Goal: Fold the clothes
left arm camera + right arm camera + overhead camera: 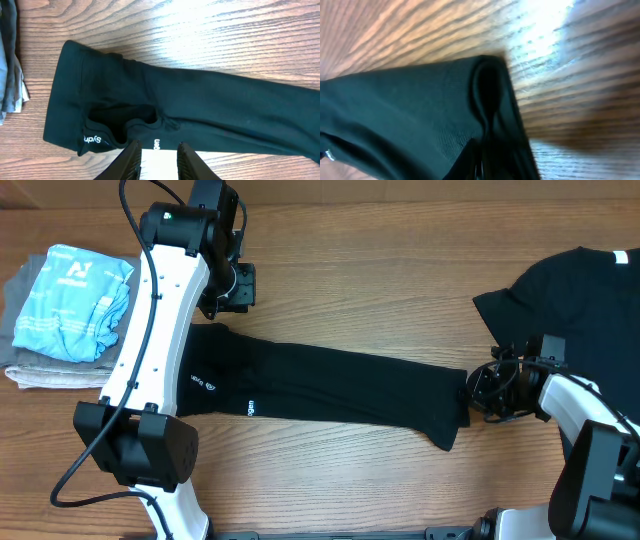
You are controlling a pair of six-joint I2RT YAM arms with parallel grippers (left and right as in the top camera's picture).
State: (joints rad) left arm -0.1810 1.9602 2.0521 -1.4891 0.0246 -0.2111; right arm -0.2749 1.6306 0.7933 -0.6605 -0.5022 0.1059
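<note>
A black T-shirt, folded into a long narrow strip, lies across the middle of the wooden table, its small white logo text near its left end. My left gripper hovers at the far side of that left end, in the left wrist view open with nothing between the fingers. My right gripper sits at the strip's right end. In the right wrist view it is shut on a fold of the shirt. A second black T-shirt lies spread at the far right.
A stack of folded clothes, light blue on top of grey, rests at the left edge. My left arm's white link crosses above the strip's left end. Bare wood lies beyond the strip.
</note>
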